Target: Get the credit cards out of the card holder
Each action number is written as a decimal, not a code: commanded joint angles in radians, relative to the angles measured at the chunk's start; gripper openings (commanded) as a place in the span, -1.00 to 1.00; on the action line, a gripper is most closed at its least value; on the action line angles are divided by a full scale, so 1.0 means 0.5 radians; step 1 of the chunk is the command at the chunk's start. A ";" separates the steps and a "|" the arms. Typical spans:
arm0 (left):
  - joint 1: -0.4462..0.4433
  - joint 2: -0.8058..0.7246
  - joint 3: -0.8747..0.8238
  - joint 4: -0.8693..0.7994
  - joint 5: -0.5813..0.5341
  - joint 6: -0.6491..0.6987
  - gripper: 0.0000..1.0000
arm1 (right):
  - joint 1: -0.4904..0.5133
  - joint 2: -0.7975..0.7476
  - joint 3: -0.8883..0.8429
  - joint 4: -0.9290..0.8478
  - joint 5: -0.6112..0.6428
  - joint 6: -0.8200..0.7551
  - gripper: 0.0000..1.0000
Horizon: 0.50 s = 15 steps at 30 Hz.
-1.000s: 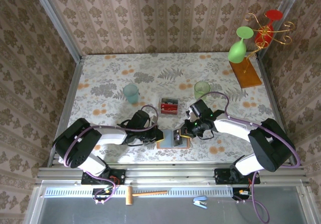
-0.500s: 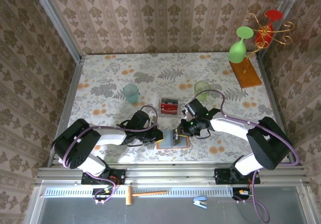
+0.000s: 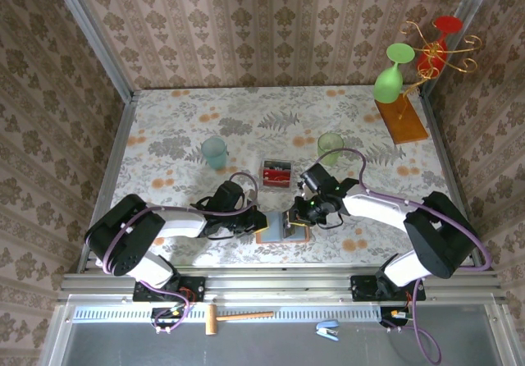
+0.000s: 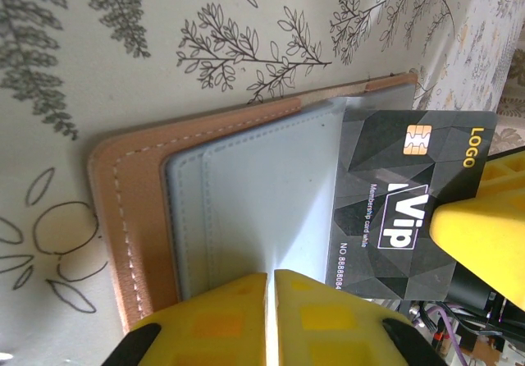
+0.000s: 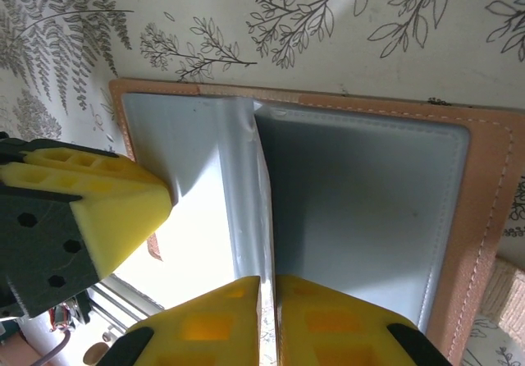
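Yellow left jaws are closed tight, pads [image 4: 217, 304] meeting at bottom centre of the left wrist view, clamped on the grey-blue pocket edge of the card holder [image 4: 135, 218]. Right jaws are pinched nearly flat too, pads [image 5: 328, 317] at bottom centre of the right wrist view, gripping the black VIP card [image 4: 394, 185] by its outer edge. One right pad shows at the right edge of the left wrist frame, on the card's corner. Card's chip and "LOGO" end are exposed and its inner edge is at the pocket mouth; can't tell how much is inside. Holder lies open on the floral desk [image 4: 123, 62], tan leather border around the pockets. In the top view it's lower centre, between the arms, with a small clear box [image 3: 276, 172] holding red contents just above it.
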 commanded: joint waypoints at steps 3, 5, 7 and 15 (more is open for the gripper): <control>0.005 0.027 -0.012 -0.004 0.022 -0.011 -0.76 | 0.012 -0.075 0.000 -0.086 0.057 0.041 -0.78; 0.004 0.035 -0.005 -0.004 0.025 -0.008 -0.76 | 0.012 -0.068 0.006 -0.085 0.057 0.036 -0.80; 0.004 0.048 0.004 0.001 0.029 -0.009 -0.76 | 0.012 -0.056 0.012 -0.087 0.054 0.029 -0.83; -0.005 0.141 0.060 0.039 0.070 -0.007 -0.76 | 0.012 -0.031 0.020 -0.083 0.048 0.014 -0.90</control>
